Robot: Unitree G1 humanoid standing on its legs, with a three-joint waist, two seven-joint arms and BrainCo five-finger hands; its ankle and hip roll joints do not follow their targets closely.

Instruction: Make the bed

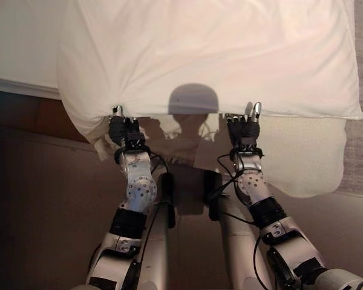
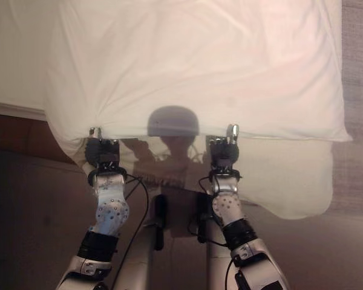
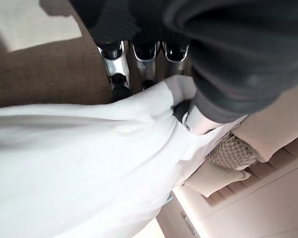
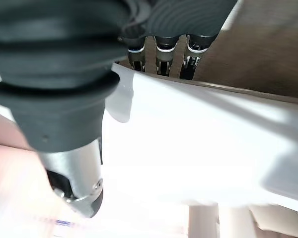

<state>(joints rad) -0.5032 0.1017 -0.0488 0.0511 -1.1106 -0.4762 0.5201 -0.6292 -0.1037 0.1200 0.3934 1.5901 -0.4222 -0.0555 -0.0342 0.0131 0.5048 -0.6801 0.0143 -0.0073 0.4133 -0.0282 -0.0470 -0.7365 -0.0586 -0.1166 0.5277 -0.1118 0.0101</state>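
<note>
Left hand gripped white duvet by near edge, right hand open; cover lifted over bed, spreading and smoothing apparently left.

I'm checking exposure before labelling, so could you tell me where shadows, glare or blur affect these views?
Left eye view: a rounded shadow falls on the white duvet between the left hand and right hand. Right wrist view: the duvet is washed out bright, and the lower corner is blurred. Left wrist view: evenly lit, with cloth bunched at the fingers.
</note>
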